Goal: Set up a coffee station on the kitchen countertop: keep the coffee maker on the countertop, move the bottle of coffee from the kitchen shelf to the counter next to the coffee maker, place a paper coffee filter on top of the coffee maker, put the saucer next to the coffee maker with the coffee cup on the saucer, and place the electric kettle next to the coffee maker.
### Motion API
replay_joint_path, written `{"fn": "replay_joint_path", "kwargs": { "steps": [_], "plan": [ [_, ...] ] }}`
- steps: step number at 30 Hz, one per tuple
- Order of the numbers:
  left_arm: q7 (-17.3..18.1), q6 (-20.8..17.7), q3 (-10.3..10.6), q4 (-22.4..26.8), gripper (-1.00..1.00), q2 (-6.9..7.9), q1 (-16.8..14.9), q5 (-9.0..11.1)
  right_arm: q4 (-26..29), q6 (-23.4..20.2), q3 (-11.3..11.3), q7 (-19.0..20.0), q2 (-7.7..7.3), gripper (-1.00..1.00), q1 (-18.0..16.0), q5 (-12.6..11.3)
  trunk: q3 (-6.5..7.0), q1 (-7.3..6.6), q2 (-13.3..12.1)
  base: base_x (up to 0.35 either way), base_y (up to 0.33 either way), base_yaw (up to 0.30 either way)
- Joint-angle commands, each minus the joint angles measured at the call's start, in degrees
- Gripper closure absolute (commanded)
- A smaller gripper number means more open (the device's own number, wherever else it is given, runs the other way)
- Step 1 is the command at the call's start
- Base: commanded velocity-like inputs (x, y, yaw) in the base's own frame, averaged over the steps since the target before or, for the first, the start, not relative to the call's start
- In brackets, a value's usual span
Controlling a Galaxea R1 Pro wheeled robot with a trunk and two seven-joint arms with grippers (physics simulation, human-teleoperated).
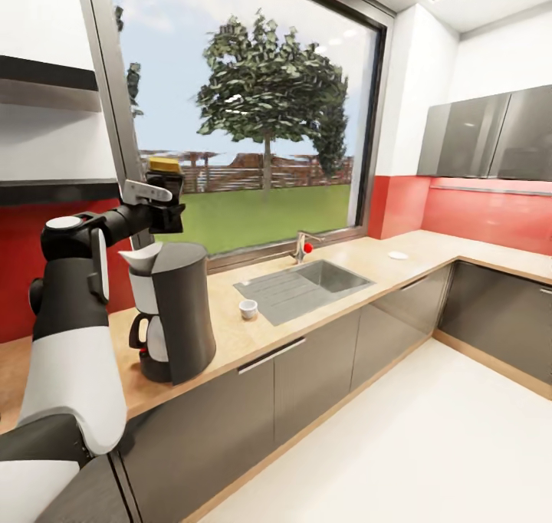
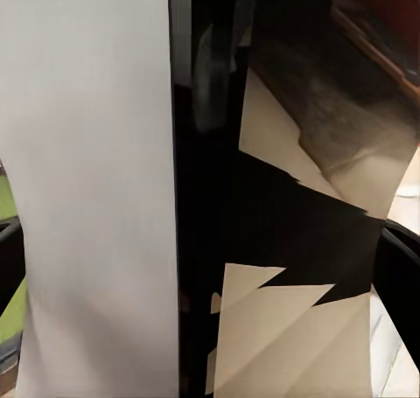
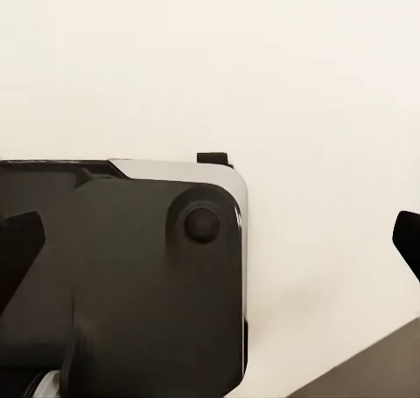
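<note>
While aloft, left hand [image 1: 164,193] around bottle [image 1: 163,164].

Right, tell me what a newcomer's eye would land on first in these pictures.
The robot's raised left arm stands out at the left of the head view, its left gripper holding a yellow-topped object in front of the big window. Just below stands the dark coffee maker on the countertop, with a small white cup beside the sink.

Big window [image 1: 245,116] w/ tree, red backsplash [image 1: 475,212], grey cabinets [image 1: 330,362].
</note>
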State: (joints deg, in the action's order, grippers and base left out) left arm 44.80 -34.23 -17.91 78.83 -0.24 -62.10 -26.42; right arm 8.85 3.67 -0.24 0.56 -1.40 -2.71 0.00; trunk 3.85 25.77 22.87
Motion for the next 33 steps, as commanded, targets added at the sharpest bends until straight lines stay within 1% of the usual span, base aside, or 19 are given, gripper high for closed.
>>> {"fn": "replay_joint_path", "kwargs": {
  "steps": [1, 6, 13, 15, 18, 22, 27, 31, 32, 33],
  "plan": [
    [0.5, -0.2, -0.1, 0.1, 1.00, -0.03, 0.0, -0.3, -0.1, 0.2, 0.0, 0.1, -0.01, -1.00, 0.0, 0.0, -0.03, 0.02, 0.0, -0.115, 0.001, 0.000],
    [0.5, -0.2, -0.1, 0.1, 1.00, -0.03, 0.1, -0.5, -0.1, 0.2, 0.0, 0.1, -0.01, -1.00, 0.0, 0.0, -0.03, 0.02, 0.0, -0.265, 0.034, 0.000],
    [0.5, -0.2, -0.3, 0.1, 1.00, 0.08, 0.1, -0.6, -0.1, 0.2, 0.0, 0.1, -0.01, -1.00, -0.1, 0.0, -0.03, 0.02, 0.0, -0.326, 0.142, 0.000],
    [0.5, -0.2, -0.3, 0.1, 1.00, 0.62, 0.1, -0.5, -0.1, 0.2, 0.0, 0.1, -0.01, -1.00, 0.0, 0.0, -0.03, 0.02, 0.0, -0.312, 0.180, 0.000],
    [0.5, -0.2, -0.3, 0.1, 1.00, 1.96, 0.1, -0.3, -0.1, 0.2, 0.0, 0.1, -0.01, -1.00, 0.0, 0.0, -0.03, 0.02, 0.0, -0.285, 0.201, 0.000],
    [0.5, -0.2, -0.3, 0.0, 1.00, 2.63, 0.2, -0.3, -0.1, 0.2, 0.0, 0.1, -0.01, -1.00, 0.0, 0.0, -0.03, 0.02, 0.0, -0.239, 0.192, 0.051],
    [0.5, -0.2, -0.3, 0.1, 1.00, 2.77, 2.8, -0.1, -0.1, 0.2, 0.0, 0.1, -0.01, -1.00, 0.0, 0.0, -0.03, 0.02, 0.0, -0.053, 0.044, 0.226],
    [0.5, -0.1, -0.3, 0.1, 1.00, 2.78, 4.1, -0.2, -0.1, 0.2, 0.0, 0.1, -0.01, -1.00, 0.0, 0.0, -0.03, 0.02, 0.0, -0.006, 0.005, 0.270],
    [0.5, -0.1, -0.4, 0.1, 1.00, 2.80, 4.6, -0.2, -0.1, 0.2, 0.0, 0.1, -0.01, -1.00, 0.0, 0.0, -0.03, 0.02, 0.0, -0.002, 0.001, 0.274],
    [0.5, -0.1, -1.1, 0.1, 1.00, 2.87, 5.4, -0.2, -0.1, 0.2, 0.0, 0.1, -0.01, -1.00, 0.0, 0.0, -0.03, 0.02, 0.0, -0.001, 0.001, 0.275]
  ]
}}
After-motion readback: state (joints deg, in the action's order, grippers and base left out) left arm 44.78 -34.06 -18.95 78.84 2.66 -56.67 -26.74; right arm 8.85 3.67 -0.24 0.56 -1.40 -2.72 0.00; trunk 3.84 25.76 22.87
